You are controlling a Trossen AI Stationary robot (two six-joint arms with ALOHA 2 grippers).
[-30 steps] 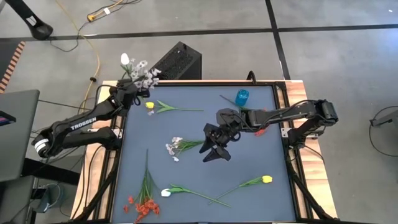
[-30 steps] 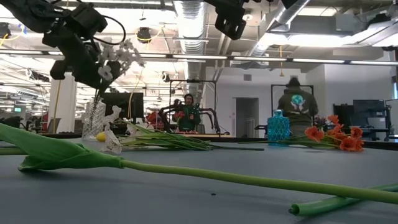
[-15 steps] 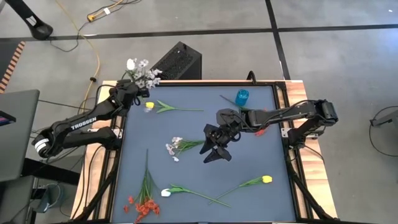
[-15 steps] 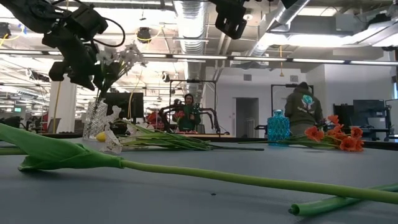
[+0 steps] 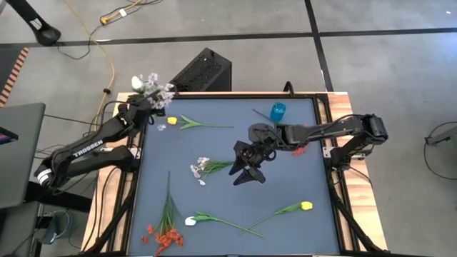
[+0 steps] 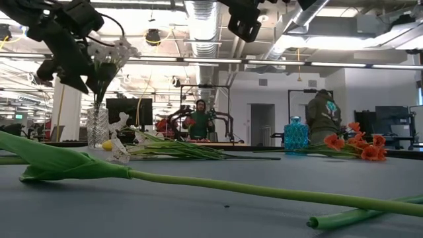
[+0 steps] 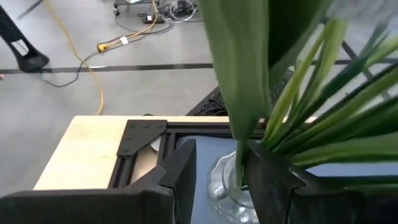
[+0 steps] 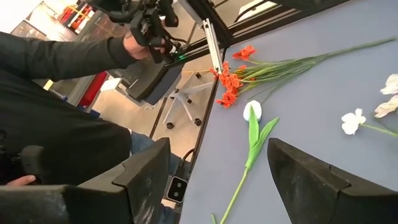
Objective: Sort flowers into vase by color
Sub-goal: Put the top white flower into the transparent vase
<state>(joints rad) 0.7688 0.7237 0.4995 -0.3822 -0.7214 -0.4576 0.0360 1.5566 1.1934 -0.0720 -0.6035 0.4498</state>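
Well, left pincer (image 5: 146, 114) beside table (image 5: 300, 157) corner

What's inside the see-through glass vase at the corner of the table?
Green stems stand in the clear vase, with small white blooms on top. The left hand hides part of the stems, so I can't count them.

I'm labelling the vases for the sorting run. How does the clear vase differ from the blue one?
The clear vase is colourless cut glass; the blue vase is turquoise. The clear vase stands at the table's far left corner, the blue vase toward the far right. The clear vase holds a white flower bunch, with the left tool at it; the blue vase shows no stems in it. Both stand upright.
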